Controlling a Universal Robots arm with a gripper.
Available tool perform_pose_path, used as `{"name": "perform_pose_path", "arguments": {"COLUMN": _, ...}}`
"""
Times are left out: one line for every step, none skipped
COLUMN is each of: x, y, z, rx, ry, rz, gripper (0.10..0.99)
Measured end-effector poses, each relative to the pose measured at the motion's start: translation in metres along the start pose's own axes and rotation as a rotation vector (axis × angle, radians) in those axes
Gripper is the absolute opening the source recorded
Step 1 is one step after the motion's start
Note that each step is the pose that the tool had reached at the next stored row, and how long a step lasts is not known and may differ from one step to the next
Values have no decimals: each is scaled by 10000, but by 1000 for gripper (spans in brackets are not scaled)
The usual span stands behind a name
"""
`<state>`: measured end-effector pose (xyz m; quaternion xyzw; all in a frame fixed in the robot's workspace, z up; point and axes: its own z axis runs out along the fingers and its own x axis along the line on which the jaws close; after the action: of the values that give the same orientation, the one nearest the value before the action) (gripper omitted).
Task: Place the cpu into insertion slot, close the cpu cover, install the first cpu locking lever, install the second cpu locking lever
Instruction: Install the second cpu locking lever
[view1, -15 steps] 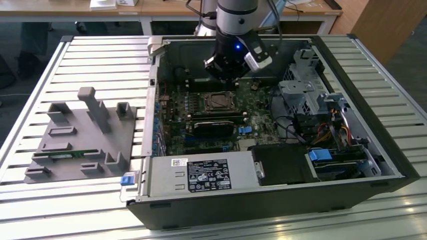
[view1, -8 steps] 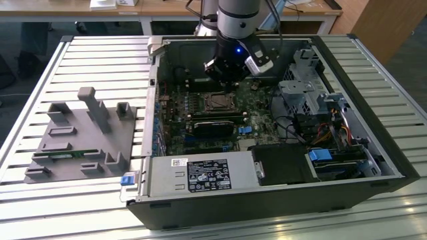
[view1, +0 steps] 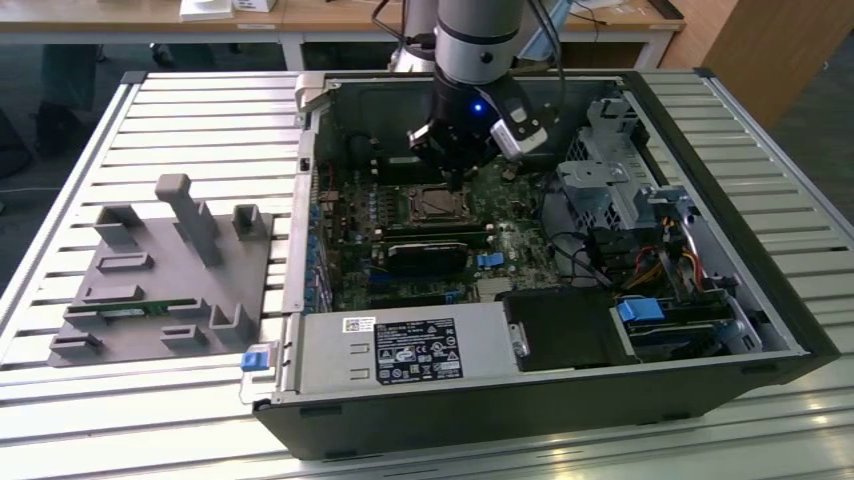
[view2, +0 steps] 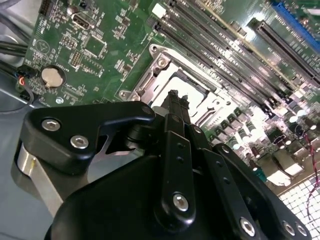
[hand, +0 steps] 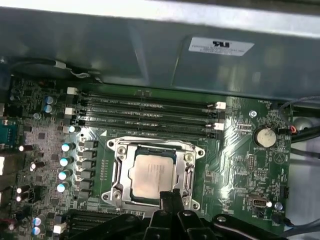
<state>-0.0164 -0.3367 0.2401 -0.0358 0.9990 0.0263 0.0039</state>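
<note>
The cpu (hand: 152, 172), a silvery square chip, lies flat in the insertion slot (hand: 120, 192) on the green motherboard. The cpu cover (hand: 192, 150), a thin silver frame, lies down around the chip and leaves its top showing. My gripper (hand: 167, 196) hangs just above the socket's edge with its black fingers pressed together and nothing between them. In the second wrist view the gripper (view2: 175, 97) points at the insertion slot (view2: 192, 85). In the exterior view the gripper (view1: 461, 183) stands inside the open computer case, over the insertion slot (view1: 430, 203).
Memory slots (hand: 145, 112) run beside the socket, with a row of capacitors (hand: 65, 160) and a coin battery (hand: 265, 136) nearby. The case holds a power supply (view1: 400, 350) and a drive cage (view1: 601, 185). A grey fixture (view1: 160, 270) sits on the slatted table at the exterior view's left.
</note>
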Motion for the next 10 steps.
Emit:
{"name": "perform_pose_path", "arguments": {"x": 0, "y": -8, "z": 1, "rx": -4, "ry": 0, "rz": 0, "gripper": 106}}
{"name": "perform_pose_path", "arguments": {"x": 1, "y": -16, "z": 2, "rx": -8, "ry": 0, "rz": 0, "gripper": 106}}
{"name": "perform_pose_path", "arguments": {"x": 1, "y": -23, "z": 3, "rx": -11, "ry": 0, "rz": 0, "gripper": 106}}
{"name": "perform_pose_path", "arguments": {"x": 2, "y": -31, "z": 3, "rx": -12, "ry": 0, "rz": -1, "gripper": 106}}
{"name": "perform_pose_path", "arguments": {"x": 3, "y": -41, "z": 4, "rx": -13, "ry": 0, "rz": -1, "gripper": 106}}
{"name": "perform_pose_path", "arguments": {"x": 4, "y": -51, "z": 5, "rx": -14, "ry": 0, "rz": 0, "gripper": 106}}
{"name": "perform_pose_path", "arguments": {"x": 4, "y": -62, "z": 7, "rx": -15, "ry": -1, "rz": -1, "gripper": 106}}
{"name": "perform_pose_path", "arguments": {"x": 5, "y": -73, "z": 7, "rx": -18, "ry": -1, "rz": -1, "gripper": 106}}
{"name": "perform_pose_path", "arguments": {"x": 6, "y": -82, "z": 8, "rx": -19, "ry": -1, "rz": -1, "gripper": 106}}
{"name": "perform_pose_path", "arguments": {"x": 6, "y": -88, "z": 9, "rx": -21, "ry": -1, "rz": 0, "gripper": 106}}
